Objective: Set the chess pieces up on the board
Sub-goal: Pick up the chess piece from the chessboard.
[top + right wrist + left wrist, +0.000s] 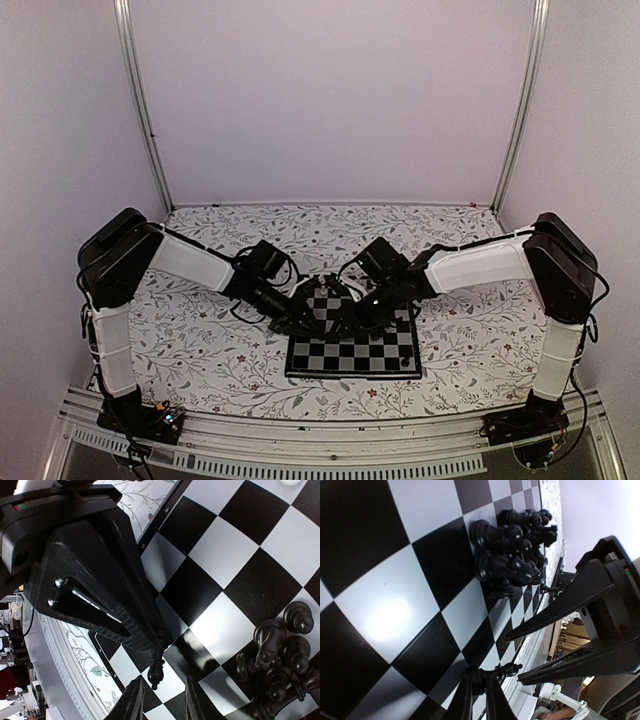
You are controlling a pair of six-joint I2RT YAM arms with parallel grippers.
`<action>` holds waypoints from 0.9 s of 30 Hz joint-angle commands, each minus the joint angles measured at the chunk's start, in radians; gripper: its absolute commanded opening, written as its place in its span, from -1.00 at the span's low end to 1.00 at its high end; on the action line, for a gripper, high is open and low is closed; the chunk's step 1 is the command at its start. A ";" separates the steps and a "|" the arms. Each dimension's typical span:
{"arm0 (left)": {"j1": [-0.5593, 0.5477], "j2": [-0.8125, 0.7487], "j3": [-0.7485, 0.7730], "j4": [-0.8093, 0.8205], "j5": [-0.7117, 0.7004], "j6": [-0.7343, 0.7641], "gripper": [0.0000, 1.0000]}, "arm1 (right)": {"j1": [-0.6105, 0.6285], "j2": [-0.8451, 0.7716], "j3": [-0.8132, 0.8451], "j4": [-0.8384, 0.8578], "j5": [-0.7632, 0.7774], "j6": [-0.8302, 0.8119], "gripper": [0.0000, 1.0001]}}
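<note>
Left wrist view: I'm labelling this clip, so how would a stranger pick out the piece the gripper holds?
Start at the board, then find the left gripper at the view's bottom edge. The slim black piece lies across its fingertips, alone, apart from the huddled black pieces higher up.

Floral-covered table (pixel 200 340), the board (pixel 360 356) flat on it near the front edge.

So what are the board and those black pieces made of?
Board: smooth and glossy, likely plastic or laminate; bright glare shows on its squares. Black pieces: probably moulded plastic, given shiny highlights on their rounded tops. Neither is certain from looks.
</note>
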 commanded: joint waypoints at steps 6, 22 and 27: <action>0.012 0.011 -0.012 0.000 -0.026 -0.004 -0.81 | 0.012 0.041 0.048 0.039 -0.042 -0.025 -0.50; 0.019 -0.058 0.042 -0.085 -0.124 0.066 -0.24 | 0.012 0.007 0.158 -0.181 0.073 -0.112 -1.00; 0.031 -0.109 0.044 -0.120 -0.198 0.094 -0.24 | 0.022 -0.065 0.255 -0.443 0.175 -0.160 -1.00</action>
